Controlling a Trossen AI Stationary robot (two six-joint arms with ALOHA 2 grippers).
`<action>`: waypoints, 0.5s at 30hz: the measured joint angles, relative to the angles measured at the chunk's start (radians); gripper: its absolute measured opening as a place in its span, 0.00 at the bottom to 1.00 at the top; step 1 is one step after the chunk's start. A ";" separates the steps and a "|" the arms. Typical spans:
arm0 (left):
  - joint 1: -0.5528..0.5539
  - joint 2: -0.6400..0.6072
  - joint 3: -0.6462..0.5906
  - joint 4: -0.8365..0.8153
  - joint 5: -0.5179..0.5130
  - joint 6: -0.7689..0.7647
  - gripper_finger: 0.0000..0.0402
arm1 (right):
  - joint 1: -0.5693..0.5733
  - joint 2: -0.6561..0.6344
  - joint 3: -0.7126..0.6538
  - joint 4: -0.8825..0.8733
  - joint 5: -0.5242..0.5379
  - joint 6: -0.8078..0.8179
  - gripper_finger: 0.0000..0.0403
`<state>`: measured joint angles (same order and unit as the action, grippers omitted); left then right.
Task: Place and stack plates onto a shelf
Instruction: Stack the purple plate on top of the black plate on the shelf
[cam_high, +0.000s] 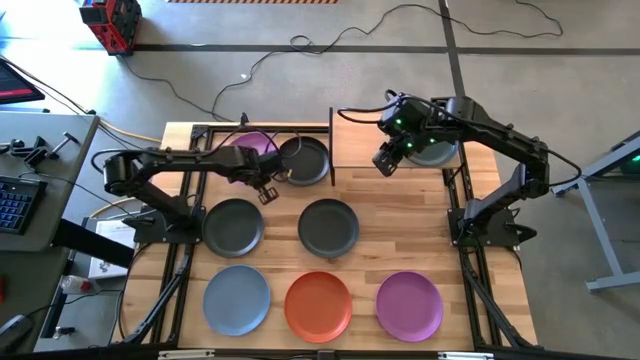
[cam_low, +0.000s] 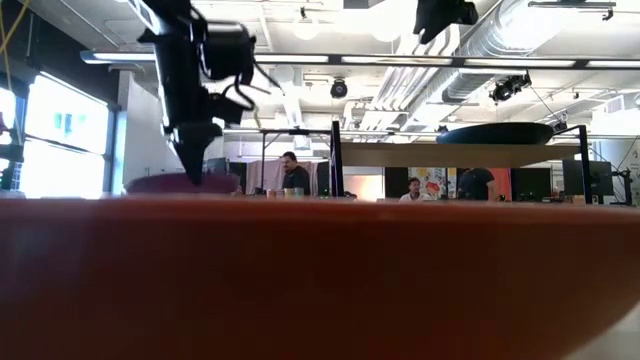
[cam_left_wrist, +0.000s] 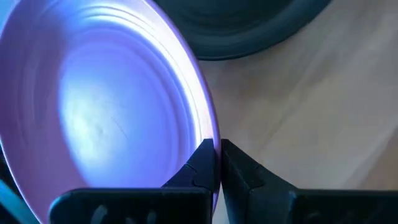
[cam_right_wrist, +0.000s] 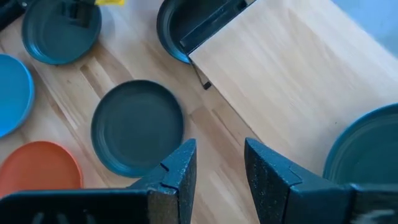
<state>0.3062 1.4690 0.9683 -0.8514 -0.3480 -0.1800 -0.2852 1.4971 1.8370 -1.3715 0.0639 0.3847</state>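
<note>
A purple plate (cam_high: 250, 143) lies at the table's far left, next to a dark plate (cam_high: 305, 160). My left gripper (cam_high: 267, 188) points steeply down at the purple plate's near right rim and is shut on it; the low view shows the gripper (cam_low: 195, 165) over that plate (cam_low: 175, 183). The shelf (cam_high: 375, 140) stands at the far right. A dark plate (cam_high: 437, 152) rests flat on its board. My right gripper (cam_high: 385, 162) hangs open and bare above the shelf's near left part, fingers apart (cam_right_wrist: 221, 168). My left gripper pinches the purple plate's rim (cam_left_wrist: 213, 134) between its two fingers, one on the inner side and one on the outer. The fingers come from above, slanting down, and lie across the rim. Whether the plate is clear of the table I cannot tell.
Two dark plates (cam_high: 233, 227) (cam_high: 328, 227) lie mid-table. A light blue plate (cam_high: 237, 300), an orange one (cam_high: 318, 305) and a purple one (cam_high: 409, 305) line the near edge. The orange plate (cam_low: 320, 280) fills the lower half of the low view. A black post (cam_high: 331, 150) stands at the shelf's left end.
</note>
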 joint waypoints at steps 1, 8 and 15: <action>-0.014 -0.002 0.017 -0.026 -0.015 0.001 0.00 | 0.000 0.000 0.000 0.003 0.004 -0.001 0.28; -0.102 -0.002 0.129 -0.210 -0.082 -0.007 0.00 | 0.000 0.000 0.000 0.013 0.037 0.000 0.34; -0.207 -0.002 0.230 -0.307 -0.087 0.093 0.00 | 0.000 0.001 0.000 0.070 0.039 0.113 0.41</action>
<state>0.0996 1.4666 1.1979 -1.1584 -0.4347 -0.0872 -0.2852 1.4981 1.8370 -1.3014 0.1032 0.4979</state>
